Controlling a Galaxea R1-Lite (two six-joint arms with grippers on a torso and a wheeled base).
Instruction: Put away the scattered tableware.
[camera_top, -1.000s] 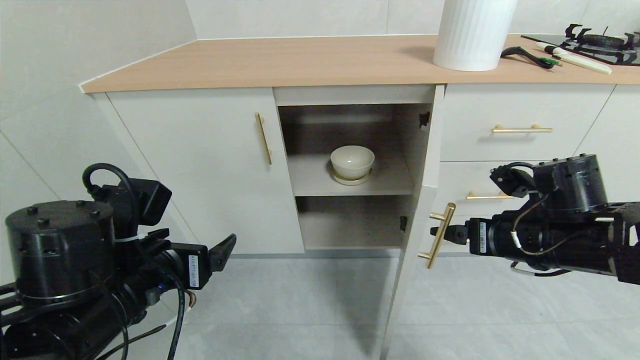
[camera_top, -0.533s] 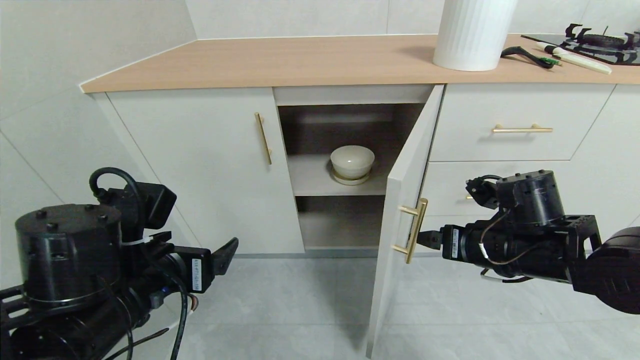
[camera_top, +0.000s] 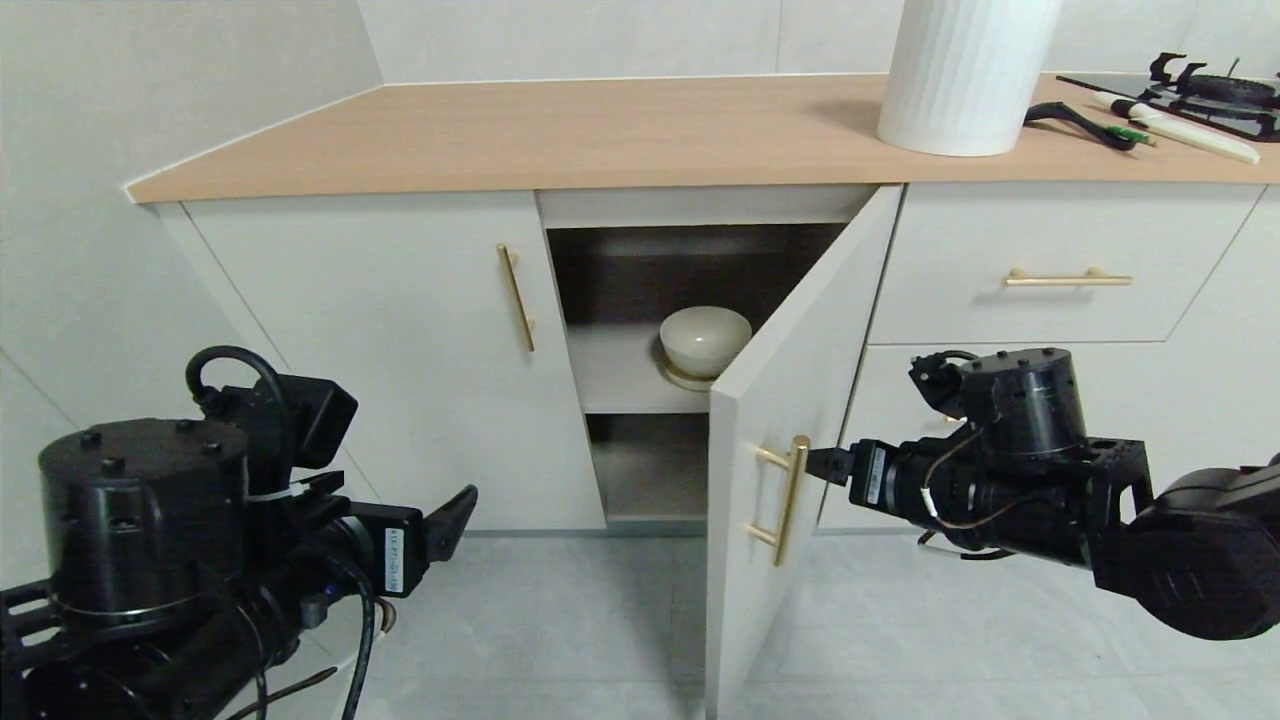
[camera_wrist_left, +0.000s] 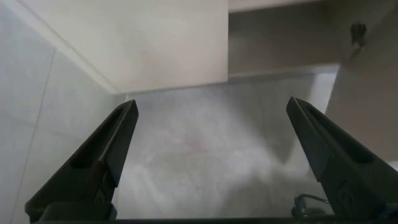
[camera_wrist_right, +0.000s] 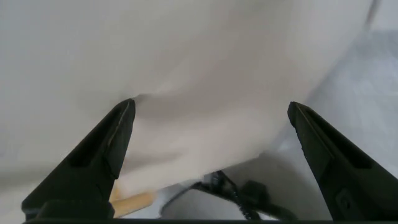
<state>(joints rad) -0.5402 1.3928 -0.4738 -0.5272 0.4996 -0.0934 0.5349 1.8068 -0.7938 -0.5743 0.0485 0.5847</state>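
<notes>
Countertop (camera_top: 600, 130): you have wood-coloured board running the full width, over a pale cabinet (camera_top: 380, 350) with 1 closed door on the left and drawers (camera_top: 1060, 265) on the right. The middle door (camera_top: 790, 400) stands partly open, hinged on its right side, and covers the right part of the opening. A tall white ribbed container (camera_top: 965, 75) stands on the counter above that door, with a black-handled tool (camera_top: 1075, 118) just beside it. Your right gripper (camera_top: 825, 465) sits at the outer face of the open door, its tip just beside the gold bar handle (camera_top: 785, 500). In the right wrist view its 2 fingers (camera_wrist_right: 106, 155) are spread wide with nothing between them. Your left gripper (camera_wrist_left: 211, 102) hangs low over the floor, well apart from the cabinet, fingers likewise parted and empty. The bowl (camera_top: 705, 340) sits upright on a small plate (camera_top: 680, 377) on the upper shelf (camera_top: 620, 370) inside the cabinet, its right edge hidden behind the door.
</notes>
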